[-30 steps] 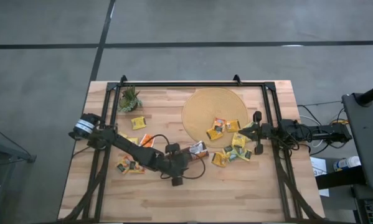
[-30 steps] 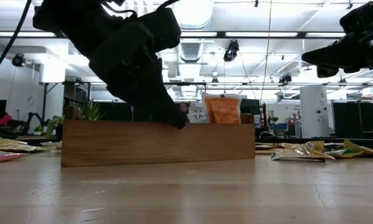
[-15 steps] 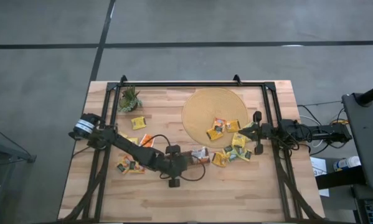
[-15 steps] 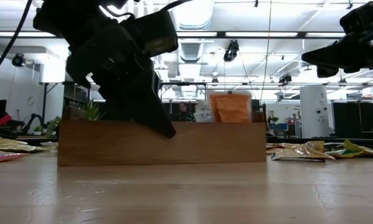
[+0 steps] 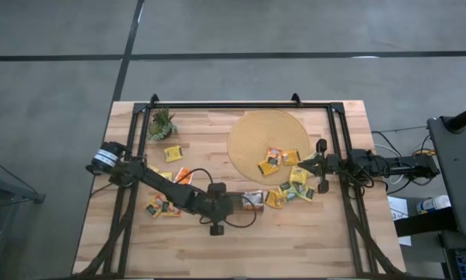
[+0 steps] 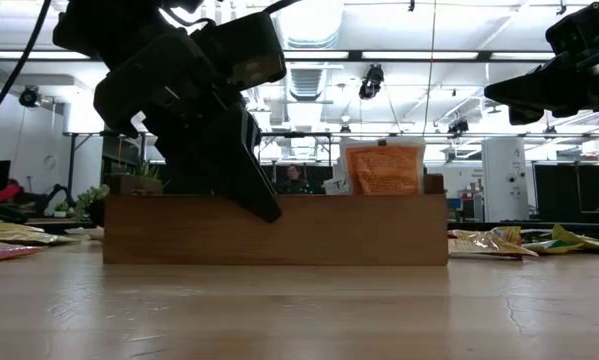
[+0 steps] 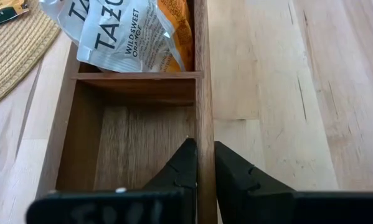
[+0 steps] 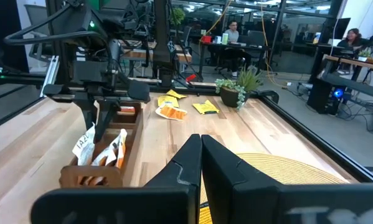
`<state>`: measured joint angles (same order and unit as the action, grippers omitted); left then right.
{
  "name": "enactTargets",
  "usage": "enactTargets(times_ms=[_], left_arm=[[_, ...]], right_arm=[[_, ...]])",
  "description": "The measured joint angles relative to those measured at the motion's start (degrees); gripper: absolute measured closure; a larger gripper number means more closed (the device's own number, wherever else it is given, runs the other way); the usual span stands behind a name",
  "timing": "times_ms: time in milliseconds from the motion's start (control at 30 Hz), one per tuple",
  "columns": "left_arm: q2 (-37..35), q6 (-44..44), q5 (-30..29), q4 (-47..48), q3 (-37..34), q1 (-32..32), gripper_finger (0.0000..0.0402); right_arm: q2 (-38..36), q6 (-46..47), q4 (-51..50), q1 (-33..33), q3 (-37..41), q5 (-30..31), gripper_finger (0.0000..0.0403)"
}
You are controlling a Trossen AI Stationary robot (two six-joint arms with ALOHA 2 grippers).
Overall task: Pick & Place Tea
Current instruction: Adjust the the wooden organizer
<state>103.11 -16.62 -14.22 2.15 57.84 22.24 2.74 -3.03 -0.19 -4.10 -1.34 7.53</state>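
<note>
The dark brown oblong tray [image 5: 252,201] lies flat on the table near its middle, seen broadside in the low view [image 6: 279,232]. White-and-orange tea sachets [image 7: 130,31] stand in its far compartment [image 6: 384,170]. My left gripper [image 7: 203,167] is shut on the tray's wall near the middle of the tray's length. More tea sachets lie on the round mat [image 5: 278,159], beside the tray [image 5: 291,190] and at the left [image 5: 161,207]. My right gripper [image 8: 202,149] hangs shut and level above the table's right side [image 5: 320,166]. My left gripper pinches the tray's near long wall [image 7: 203,134], near the middle of the tray's length. One finger [image 7: 185,165] is inside the empty compartment and the other [image 7: 233,171] is outside. The fingers slant down from the table's left. The tray rests flat on the table.
A small green plant [image 5: 162,124] stands at the far left. The round woven mat [image 5: 268,136] lies at the far middle. A dark frame [image 5: 240,104] runs round the table's edges. Bare wood [image 5: 279,241] lies between the tray and the near edge.
My left gripper has turned at the wrist while staying in place. The tray has swung about in its hold, its right end going toward the table's near right. It now lies more along the table and shows wider in the low view.
</note>
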Motion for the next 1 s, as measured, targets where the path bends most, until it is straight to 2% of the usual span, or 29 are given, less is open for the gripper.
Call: enactTargets(times_ms=[167, 767, 1000], left_arm=[[0.1, -0.2, 0.0, -1.0, 0.0, 0.0, 0.0369], [0.0, -0.2, -0.2, -2.3, 0.2, 0.4, 0.0299], [-0.4, 0.3, -0.3, 0.4, 3.3, 1.1, 0.0296]], right_arm=[[0.0, 0.0, 0.0, 0.0, 0.0, 0.0, 0.0394], [0.0, 0.0, 0.0, 0.0, 0.0, 0.0, 0.0394], [0.0, 0.0, 0.0, 0.0, 0.0, 0.0, 0.0394]])
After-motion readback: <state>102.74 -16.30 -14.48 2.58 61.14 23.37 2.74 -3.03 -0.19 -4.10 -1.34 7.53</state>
